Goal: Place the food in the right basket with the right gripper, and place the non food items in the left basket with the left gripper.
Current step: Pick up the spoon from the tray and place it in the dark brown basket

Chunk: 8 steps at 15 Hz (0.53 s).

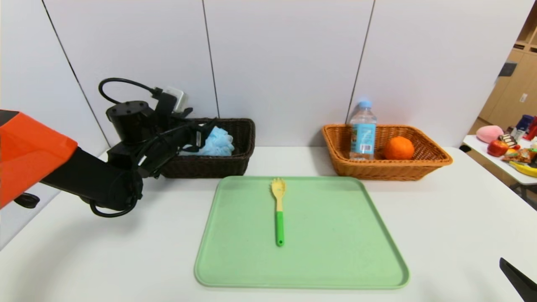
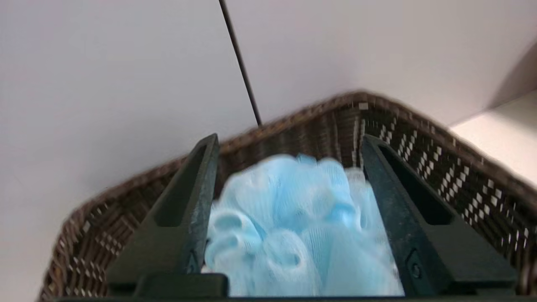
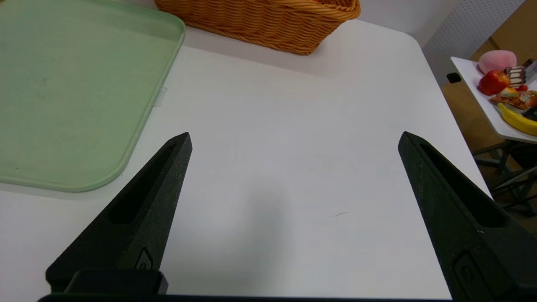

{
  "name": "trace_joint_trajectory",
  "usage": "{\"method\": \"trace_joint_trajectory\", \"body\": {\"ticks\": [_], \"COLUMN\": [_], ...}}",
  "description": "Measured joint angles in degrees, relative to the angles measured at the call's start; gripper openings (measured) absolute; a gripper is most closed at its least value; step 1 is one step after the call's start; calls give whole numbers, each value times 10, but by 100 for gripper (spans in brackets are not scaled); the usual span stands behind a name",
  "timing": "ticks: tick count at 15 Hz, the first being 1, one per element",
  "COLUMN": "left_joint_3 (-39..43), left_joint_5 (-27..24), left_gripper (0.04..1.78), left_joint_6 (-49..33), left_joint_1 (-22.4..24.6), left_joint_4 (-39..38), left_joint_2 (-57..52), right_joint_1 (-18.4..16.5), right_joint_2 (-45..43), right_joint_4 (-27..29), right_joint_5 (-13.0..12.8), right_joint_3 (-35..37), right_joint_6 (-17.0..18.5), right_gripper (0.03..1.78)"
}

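My left gripper (image 1: 205, 136) reaches over the dark brown left basket (image 1: 235, 165). Its fingers are open around a light blue mesh bath sponge (image 1: 218, 142), which fills the gap between them in the left wrist view (image 2: 293, 218). The basket's woven wall (image 2: 440, 155) lies right behind the sponge. A yellow fork with a green handle (image 1: 277, 209) lies on the green tray (image 1: 335, 251). The orange right basket (image 1: 419, 170) holds a water bottle (image 1: 363, 132) and an orange (image 1: 398, 147). My right gripper (image 3: 293, 138) is open and empty, parked over the bare table at the front right corner (image 1: 518, 277).
A wall stands close behind both baskets. A side table (image 1: 495, 161) at the far right carries an apple, a banana and snacks. The right wrist view shows the tray's corner (image 3: 105, 176) and the orange basket (image 3: 268, 25).
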Motion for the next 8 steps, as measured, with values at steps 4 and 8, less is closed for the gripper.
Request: {"method": "trace_joint_trajectory", "body": {"ticks": [4, 8], "left_joint_3": [5, 115], "left_joint_5": [3, 47], "left_gripper": [144, 154], "left_joint_6": [-19, -50], "left_joint_1": [-13, -65], "left_joint_4": [29, 49], "left_joint_2": [-64, -117], "right_joint_1": [-1, -1], "right_joint_2": [0, 0], "right_joint_4": [1, 1], "right_joint_5": [0, 1], "right_joint_3": [-5, -7], "right_joint_6": [1, 2], "right_gripper": [170, 170]}}
